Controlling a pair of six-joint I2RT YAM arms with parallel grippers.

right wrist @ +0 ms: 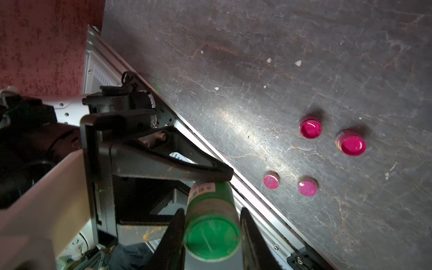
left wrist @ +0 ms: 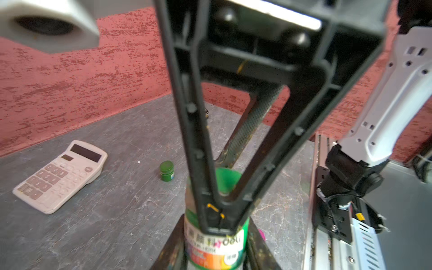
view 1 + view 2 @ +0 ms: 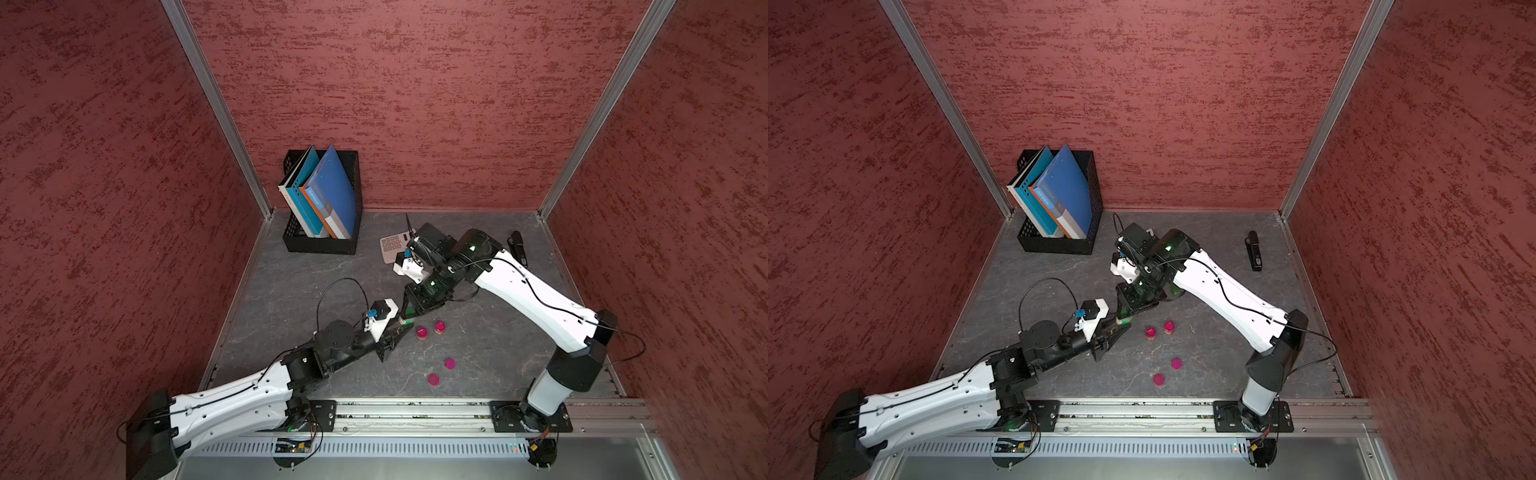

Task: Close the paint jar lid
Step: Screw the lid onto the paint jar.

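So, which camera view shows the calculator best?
The left wrist view: the whole calculator lies unobstructed, keys and display visible. In a top view the right arm covers part of it; elsewhere I cannot see it.

paint jar [image 1: 210, 201] | green, colourful label | green lid [image 1: 211, 238] on its mouth | roughly upright | clamped at body and lid

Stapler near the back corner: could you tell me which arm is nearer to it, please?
Right. The right arm passes close beside the stapler, not touching; the left arm reaches in from the opposite side, well away.
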